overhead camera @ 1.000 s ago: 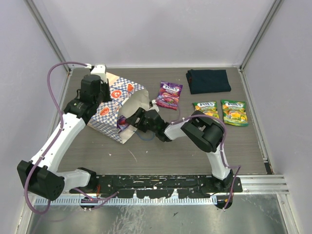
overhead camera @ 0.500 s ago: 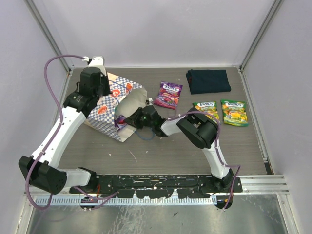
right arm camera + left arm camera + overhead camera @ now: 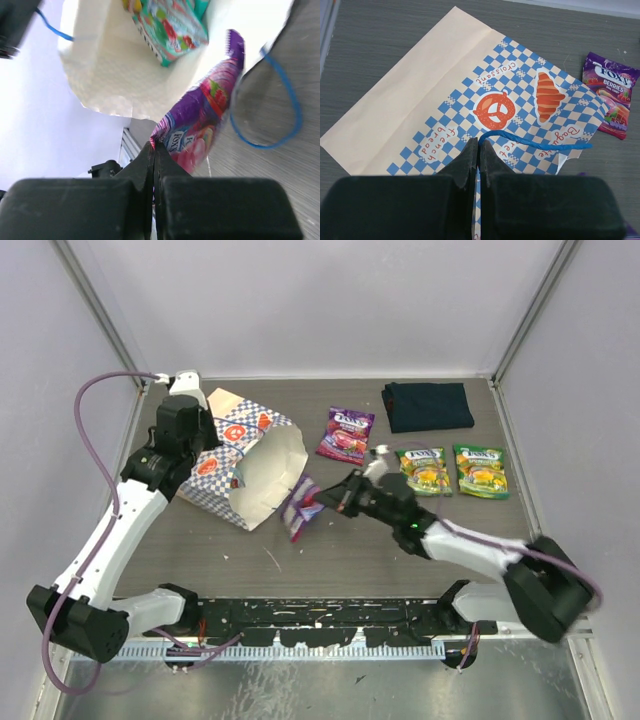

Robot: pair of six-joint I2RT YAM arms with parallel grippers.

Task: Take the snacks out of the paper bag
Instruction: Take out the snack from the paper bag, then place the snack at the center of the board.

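Purple packet (image 3: 300, 507) pinched tight in the right gripper (image 3: 333, 502), hanging just outside the mouth of the paper bag (image 3: 262, 465) lying on its side, while the left gripper (image 3: 478, 146) clamps the blue cord handle (image 3: 540, 145) and a teal packet (image 3: 170, 30) sits inside.

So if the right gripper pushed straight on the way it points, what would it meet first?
The right gripper is shut on the purple packet; straight ahead lies the open mouth of the bag, so it would probably meet the inner wall or the teal packet inside first. Depth is unclear.
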